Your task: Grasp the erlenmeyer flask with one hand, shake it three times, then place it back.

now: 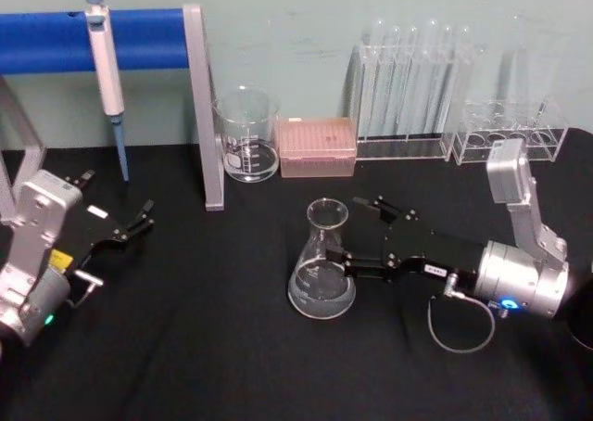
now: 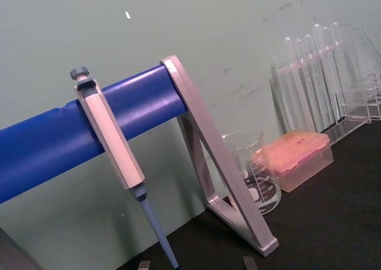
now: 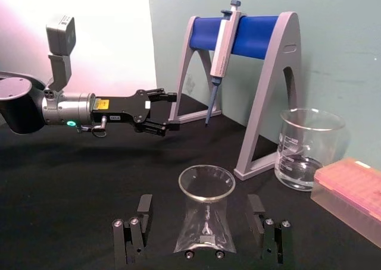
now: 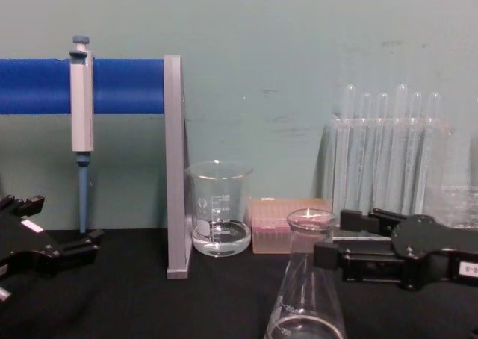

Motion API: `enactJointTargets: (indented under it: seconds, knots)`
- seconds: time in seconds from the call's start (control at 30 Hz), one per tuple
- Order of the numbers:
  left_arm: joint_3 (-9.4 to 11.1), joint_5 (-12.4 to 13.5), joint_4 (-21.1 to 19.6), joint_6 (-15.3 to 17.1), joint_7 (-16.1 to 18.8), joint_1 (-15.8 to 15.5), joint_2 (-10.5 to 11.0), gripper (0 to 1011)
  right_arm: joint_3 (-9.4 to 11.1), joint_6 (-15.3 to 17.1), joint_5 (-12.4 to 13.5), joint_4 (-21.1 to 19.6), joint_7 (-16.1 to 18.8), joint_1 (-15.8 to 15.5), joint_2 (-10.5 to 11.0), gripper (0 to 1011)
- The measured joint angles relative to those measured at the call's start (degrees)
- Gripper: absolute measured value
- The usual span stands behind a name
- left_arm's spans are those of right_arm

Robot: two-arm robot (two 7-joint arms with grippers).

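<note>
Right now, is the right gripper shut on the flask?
No: the right gripper is open, its fingers clear of the erlenmeyer flask on both sides.

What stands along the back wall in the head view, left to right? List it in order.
pipette → beaker → pink tip box → test tube rack → second clear rack

Head camera sits high, looking down over the black table [image 1: 213, 347] with the whole bench in frame. Chest camera sits low, facing straight across to the green wall [image 4: 299, 40], the erlenmeyer flask [image 4: 306, 294] close in front. Left wrist camera, tilted, sits near the pipette stand [image 2: 155, 97]. Right wrist camera looks past the right gripper [image 3: 202, 225] toward the left gripper [image 3: 175, 110]. The beaker [image 1: 247, 135] shows in all four.
</note>
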Motion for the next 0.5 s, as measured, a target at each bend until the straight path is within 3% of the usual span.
enactJointTargets:
  seconds: [0.5]
  knots:
    - [0.0,0.0,0.0,0.0,0.0,0.0,0.0,1001,-2.3,-0.31,0.68,5.97,1.76,4.14,-2.75,1000]
